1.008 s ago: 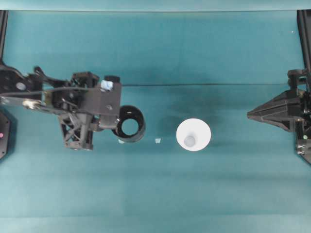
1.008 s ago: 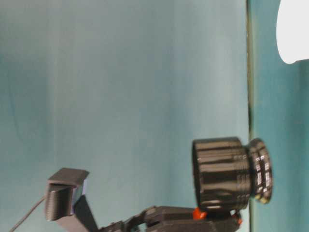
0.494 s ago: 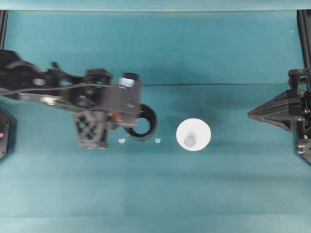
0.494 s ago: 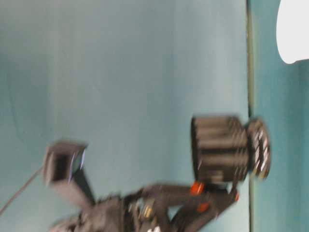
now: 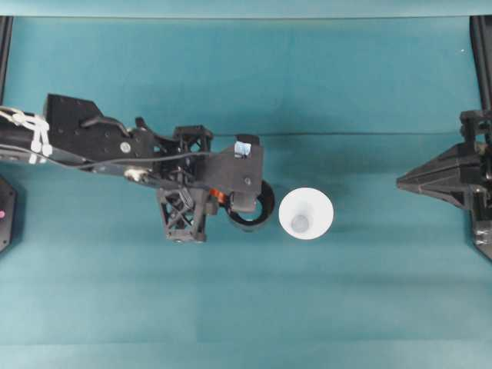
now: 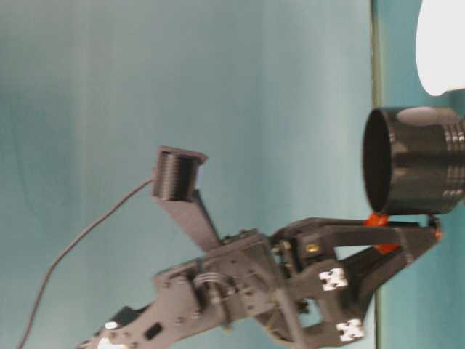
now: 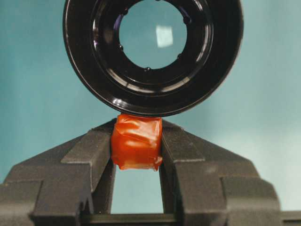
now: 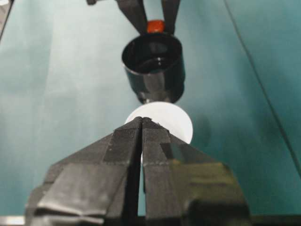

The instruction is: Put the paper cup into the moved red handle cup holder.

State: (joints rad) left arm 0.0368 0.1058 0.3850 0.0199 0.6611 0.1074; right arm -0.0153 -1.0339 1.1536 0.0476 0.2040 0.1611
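Note:
The glossy black red handle cup holder point(image 5: 254, 214) stands upright just left of the paper cup point(image 5: 306, 214), close to it. My left gripper point(image 5: 223, 201) is shut on the holder's orange-red handle point(image 7: 137, 147), pinched between both fingers below the black rim point(image 7: 155, 101). From table level the holder point(image 6: 418, 160) sits beyond the gripper point(image 6: 407, 236); I cannot tell if its base touches the cloth. The white cup point(image 8: 176, 117) stands rim up, with the holder point(image 8: 155, 66) just left of it. My right gripper point(image 8: 142, 120) is shut and empty, well right of the cup point(image 5: 401, 183).
A teal cloth point(image 5: 246, 307) covers the table, with a fold line point(image 5: 346, 134) running across behind the objects. The left arm's links point(image 5: 84, 138) stretch in from the left edge.
My left gripper has carried the holder to the right, from well left of the cup to right beside it. The right gripper has stayed where it was.

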